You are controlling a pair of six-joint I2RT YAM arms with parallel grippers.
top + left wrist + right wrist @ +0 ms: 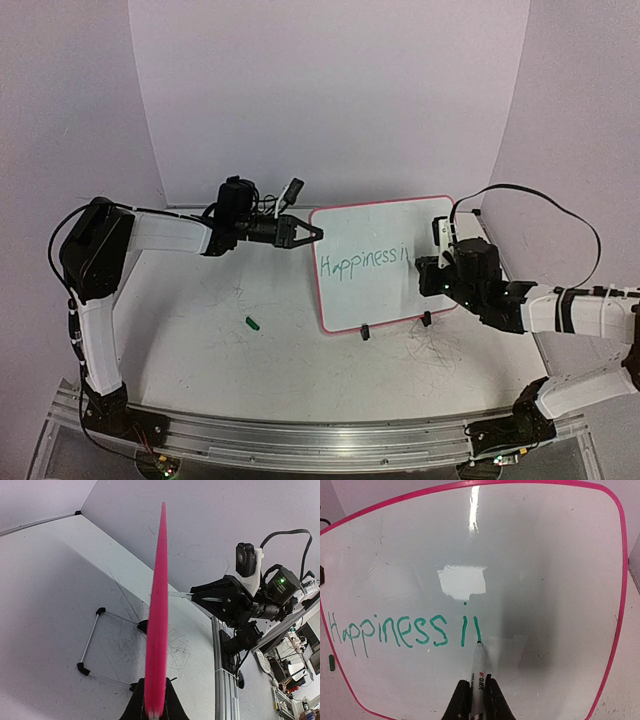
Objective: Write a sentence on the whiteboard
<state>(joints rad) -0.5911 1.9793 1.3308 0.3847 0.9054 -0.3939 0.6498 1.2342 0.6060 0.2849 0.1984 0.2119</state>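
The whiteboard (375, 265), white with a pink rim, stands tilted on two black clip feet right of the table's middle. Green lettering, the sentence (362, 262), reads "Happiness i" plus one more stroke (476, 629). My left gripper (316, 233) is shut on the board's upper left edge; in the left wrist view the pink rim (157, 615) runs up from between its fingers (172, 707). My right gripper (478, 696) is shut on a white marker (478, 672). The marker's tip touches the board at the bottom of the last green stroke.
A small green marker cap (253, 322) lies on the white tabletop left of the board. Grey scribble marks (435, 350) cover the table in front of the board. A wire stand (92, 645) with black ends props the board from behind. Walls enclose the back and sides.
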